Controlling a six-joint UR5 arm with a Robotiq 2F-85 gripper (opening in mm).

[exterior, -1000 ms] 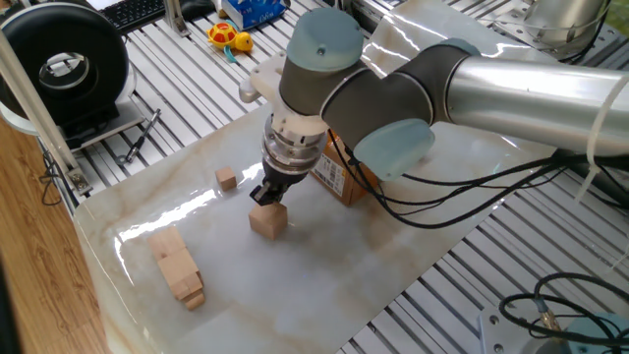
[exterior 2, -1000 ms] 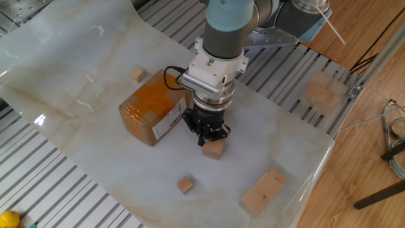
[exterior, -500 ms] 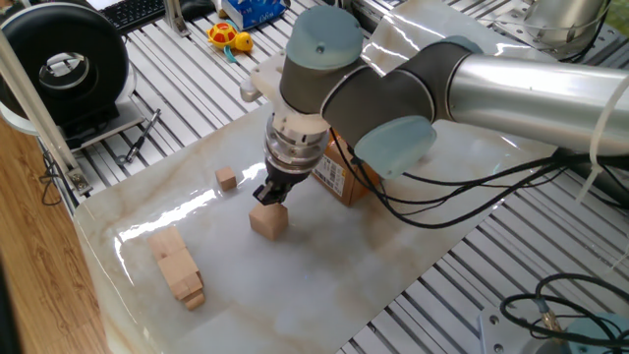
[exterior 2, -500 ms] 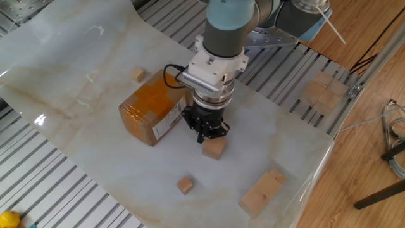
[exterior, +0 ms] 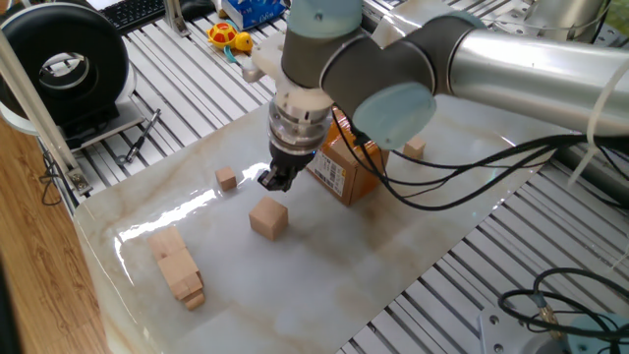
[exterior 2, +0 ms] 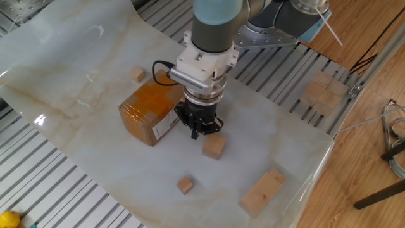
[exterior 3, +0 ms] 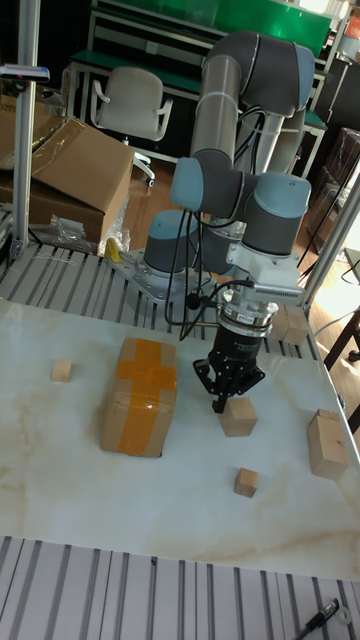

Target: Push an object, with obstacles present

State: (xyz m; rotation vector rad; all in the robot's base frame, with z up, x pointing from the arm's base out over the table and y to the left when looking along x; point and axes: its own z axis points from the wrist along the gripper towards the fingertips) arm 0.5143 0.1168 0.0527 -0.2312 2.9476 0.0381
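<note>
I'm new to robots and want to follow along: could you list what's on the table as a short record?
arm tool: pincer, lifted clear of the table, holding nothing; open or shut unclear
cube: medium wooden cube, next to the pincer tip, not gripped
box: taped cardboard box, beside the pincer
tiny cubes: one in front of the cube, one beyond the box
long blocks: stacked near the table edge
surface: pale marble-look table

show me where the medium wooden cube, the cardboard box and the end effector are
medium wooden cube (exterior 2: 214, 146), the other fixed view, on its top face.
cardboard box (exterior 2: 143, 108), the other fixed view, on its taped top.
end effector (exterior 2: 197, 133), the other fixed view, at its fingertips.
</note>
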